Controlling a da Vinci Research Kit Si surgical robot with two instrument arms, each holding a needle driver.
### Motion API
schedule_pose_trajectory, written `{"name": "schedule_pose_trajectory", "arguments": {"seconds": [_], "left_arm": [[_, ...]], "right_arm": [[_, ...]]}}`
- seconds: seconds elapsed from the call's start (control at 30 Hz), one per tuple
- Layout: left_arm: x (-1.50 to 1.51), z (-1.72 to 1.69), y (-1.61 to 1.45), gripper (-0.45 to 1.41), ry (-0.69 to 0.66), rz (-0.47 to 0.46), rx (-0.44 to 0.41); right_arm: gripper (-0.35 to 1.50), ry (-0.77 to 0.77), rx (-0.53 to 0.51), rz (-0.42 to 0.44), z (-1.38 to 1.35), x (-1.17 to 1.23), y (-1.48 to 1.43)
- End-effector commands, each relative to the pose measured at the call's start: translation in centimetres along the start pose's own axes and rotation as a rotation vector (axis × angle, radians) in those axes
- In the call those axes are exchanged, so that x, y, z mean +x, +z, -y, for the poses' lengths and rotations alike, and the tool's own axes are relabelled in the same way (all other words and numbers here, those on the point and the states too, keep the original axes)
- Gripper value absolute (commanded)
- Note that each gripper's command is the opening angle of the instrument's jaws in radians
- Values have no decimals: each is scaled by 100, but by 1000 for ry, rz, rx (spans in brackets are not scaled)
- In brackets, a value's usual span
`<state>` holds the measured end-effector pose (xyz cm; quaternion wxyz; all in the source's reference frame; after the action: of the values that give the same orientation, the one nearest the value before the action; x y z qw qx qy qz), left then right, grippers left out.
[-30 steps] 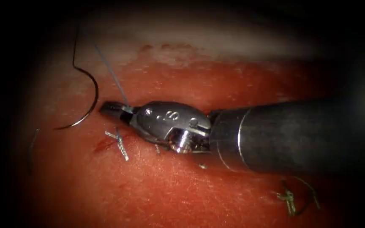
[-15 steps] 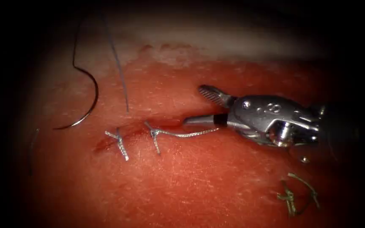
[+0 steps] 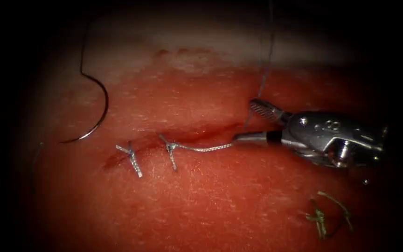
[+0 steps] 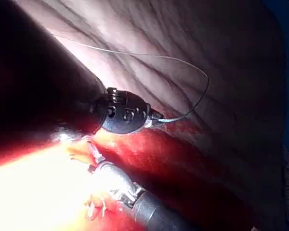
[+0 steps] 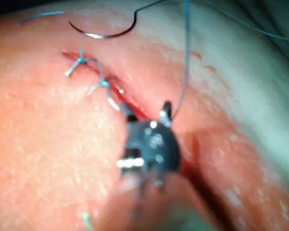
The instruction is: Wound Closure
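The right tool (image 3: 243, 120) comes in from the right with its jaws open and nothing between them, at the right end of the cut (image 3: 201, 133). Two knotted stitches (image 3: 170, 149) cross the cut; a tail of thread (image 3: 206, 148) runs from the right one to just beside the lower jaw's tip. A long thread (image 3: 264, 65) hangs down from above beside the upper jaw. The curved needle (image 3: 96, 112) lies free on the tissue, left of the cut, held by neither tool. The left tool (image 4: 156, 120) is shut on the thread (image 4: 202, 86). The right tool (image 5: 147, 113) stands open near the stitches (image 5: 103, 86).
A greenish cut piece of thread (image 3: 323, 217) lies on the tissue at the lower right. Red fluid wets the tissue (image 3: 201, 196) around the cut. Pale tissue (image 3: 239, 46) borders the far side. The right tool's shaft (image 4: 149, 211) lies below the left tool in the left wrist view.
The right tool's jaws, shut at the thread by the stitches a second ago, have opened and it has drawn back to the right. The long thread has come away from the stitch and swung right.
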<state>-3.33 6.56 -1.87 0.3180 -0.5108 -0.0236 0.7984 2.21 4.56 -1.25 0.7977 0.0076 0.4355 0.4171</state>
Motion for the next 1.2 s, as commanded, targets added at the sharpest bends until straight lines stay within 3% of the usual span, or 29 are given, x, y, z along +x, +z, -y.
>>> {"name": "schedule_pose_trajectory", "arguments": {"seconds": [0.03,0.07,0.4,0.43,0.53,0.57,0.67,0.77,0.8,1.0,1.03,1.2], "left_arm": [[-11,-1,21,-35,-15,-1,4],[-33,-3,53,-35,-51,-4,5],[-104,-26,175,-35,-113,34,-97],[-108,-32,185,-9,-110,49,-109],[-115,-43,194,32,-153,85,-154],[-116,-48,191,47,-196,93,-183],[-115,-50,176,61,-237,109,-234],[-117,-52,141,72,-247,164,-261],[-120,-53,116,77,-237,203,-277],[-138,-59,29,74,-186,326,-264],[-149,-68,10,68,-163,384,-253],[-177,-99,-7,63,-111,573,-217]], "right_arm": [[148,-1,4,0,4,-5,5],[148,-1,5,0,5,-6,3],[148,42,-70,-38,20,7,-31],[148,44,-73,-38,20,6,-30],[148,46,-74,-40,18,4,-25],[148,44,-77,-46,17,0,-21],[148,42,-79,-43,17,-3,-17],[148,42,-77,-43,19,-3,-17],[148,42,-77,-43,18,-3,-16],[148,42,-78,-43,17,-2,-16],[148,42,-76,-43,16,-2,-17],[148,40,-67,-37,7,-2,-26]]}}
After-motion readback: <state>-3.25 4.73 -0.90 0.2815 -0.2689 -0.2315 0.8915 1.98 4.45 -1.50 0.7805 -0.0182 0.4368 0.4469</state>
